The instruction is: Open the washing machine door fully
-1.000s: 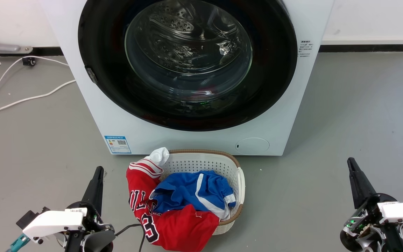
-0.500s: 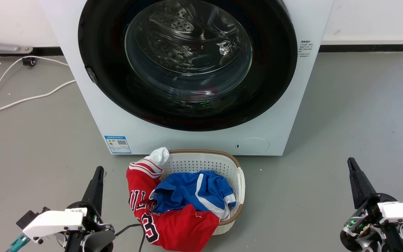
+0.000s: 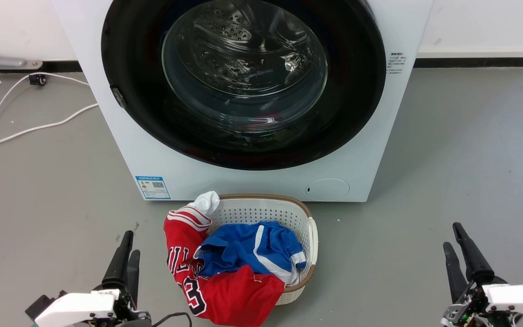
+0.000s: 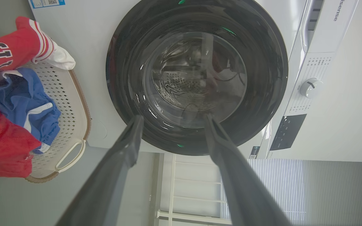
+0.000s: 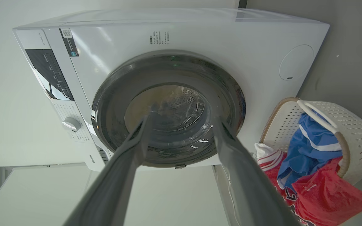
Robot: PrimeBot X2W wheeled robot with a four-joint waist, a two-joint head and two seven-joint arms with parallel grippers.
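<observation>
The washing machine door sat shut on the washing machine, just behind the laundry basket. The left gripper and right gripper hung low at either side of the basket, fingers spread, empty, well apart from the door

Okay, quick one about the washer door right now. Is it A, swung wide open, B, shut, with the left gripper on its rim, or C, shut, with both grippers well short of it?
C: the door sits flush in the washer front, while the left gripper and right gripper hang low beside the basket, touching nothing.
</observation>
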